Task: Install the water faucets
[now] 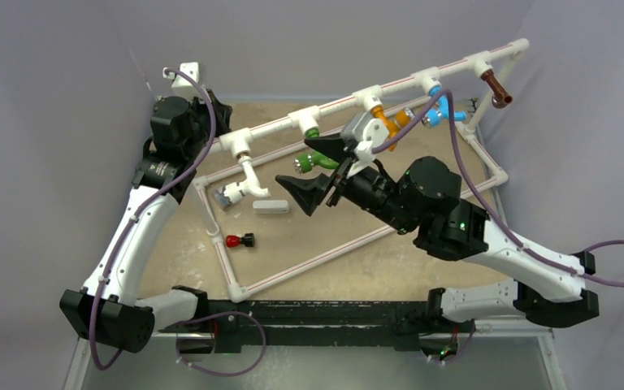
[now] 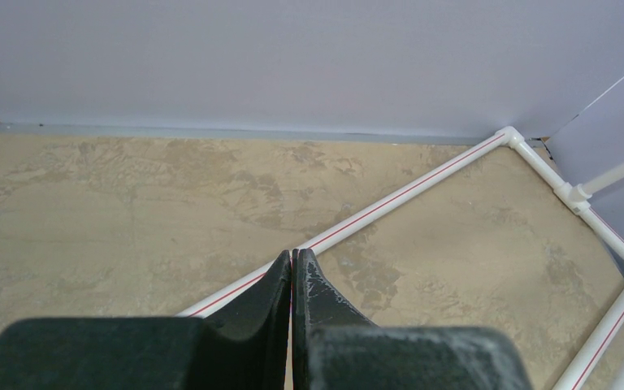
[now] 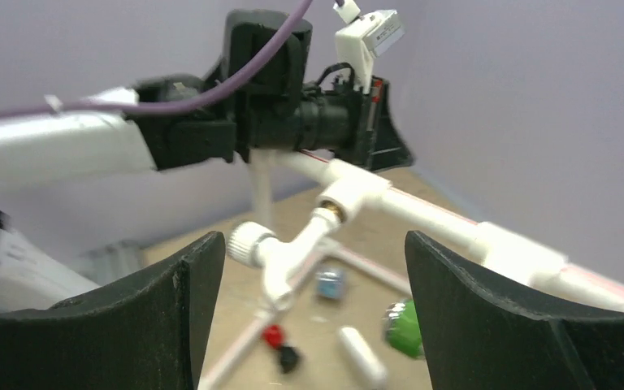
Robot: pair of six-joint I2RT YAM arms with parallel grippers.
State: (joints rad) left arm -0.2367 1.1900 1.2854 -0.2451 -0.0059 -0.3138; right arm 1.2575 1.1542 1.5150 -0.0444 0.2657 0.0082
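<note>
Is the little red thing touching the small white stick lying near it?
Apart. The top view shows a strip of bare table between the red-and-black piece and the small white piece.

1. Right wrist view: the green faucet [image 3: 406,329], red-and-black piece [image 3: 280,345] and small white piece [image 3: 363,357] are blurred, and their details cannot be read.
2. Top view: the orange faucet [image 1: 383,119] is partly hidden behind the right arm's wrist camera [image 1: 363,130].
3. Left wrist view: the left gripper [image 2: 293,253] has its finger bases cut off by the bottom edge.
</note>
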